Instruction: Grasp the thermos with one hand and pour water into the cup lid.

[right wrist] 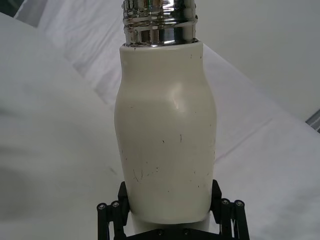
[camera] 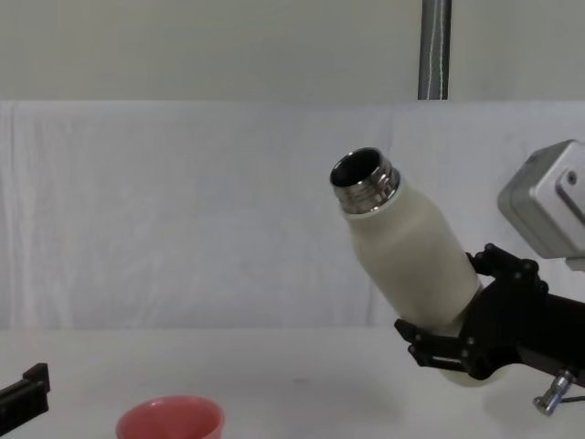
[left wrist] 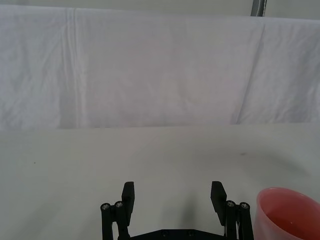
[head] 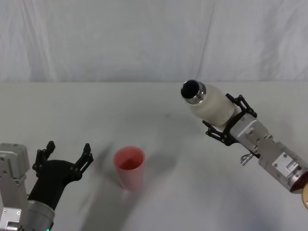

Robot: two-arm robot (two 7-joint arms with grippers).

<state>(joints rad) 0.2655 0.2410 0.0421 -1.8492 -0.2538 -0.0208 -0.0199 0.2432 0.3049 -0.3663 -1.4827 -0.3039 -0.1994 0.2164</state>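
Two black fingers of the right gripper were clamped on the lower body of the thermos, one on each side, and in the right wrist view the right gripper pinched the thermos near its base. The bottle was held off the table, tilted with its open neck up and leaning toward the robot's left. It was cream-white and matte, with rounded shoulders, a few small dark scuffs, and a shiny threaded steel neck with a dark open mouth. In the chest view the thermos slanted up from the right gripper with its mouth well above the table.

The cup lid, a salmon-pink cup with a smooth rim, stood upright on the table, lower than and to the left of the bottle's mouth, well apart from it. It also showed in the chest view and the left wrist view.

The left gripper hovered near the cup lid on its left side, its fingers spread wide and holding nothing; in its own wrist view the left gripper showed the same wide gap.

Bare table lay between cup lid and thermos, and a white cloth backdrop closed off the far edge.
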